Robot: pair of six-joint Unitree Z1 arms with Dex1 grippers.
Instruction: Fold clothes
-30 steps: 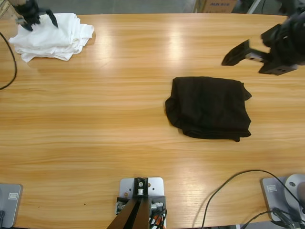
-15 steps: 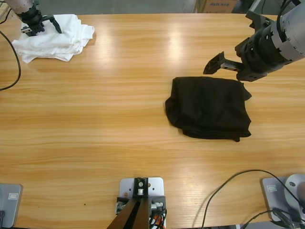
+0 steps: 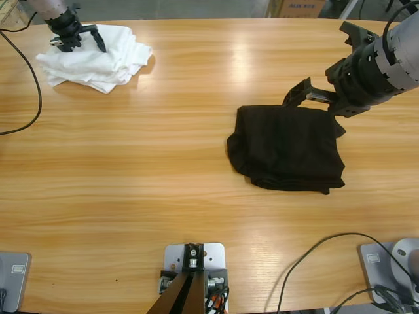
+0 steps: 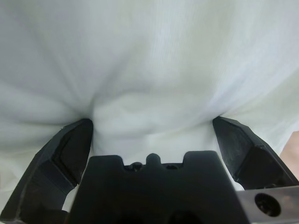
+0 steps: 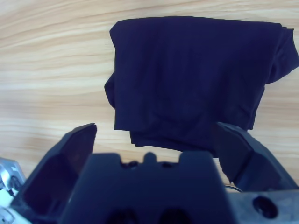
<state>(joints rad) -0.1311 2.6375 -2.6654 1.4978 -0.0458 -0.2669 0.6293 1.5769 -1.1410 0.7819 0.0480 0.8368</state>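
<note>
On wooden table point(image 3: 163, 131), folded black shirt point(image 3: 288, 147), crumpled white bundle point(image 3: 98, 59)

Long light-brown wooden bench point(image 3: 163, 163). Folded black fabric shirt point(image 3: 288, 148) lies flat right of centre. Crumpled white cloth bundle point(image 3: 98, 60) sits at far left corner, well apart.

The right arm point(image 3: 386, 55) is a thick silver-grey cylinder with ribbed black joint rings, ending in an angular matte-black gripper point(image 3: 308, 93). The left arm point(image 3: 49, 8) is also silver-grey, with black wedge-shaped jaws and a round screw hole point(image 4: 265, 202) in its body.
</note>
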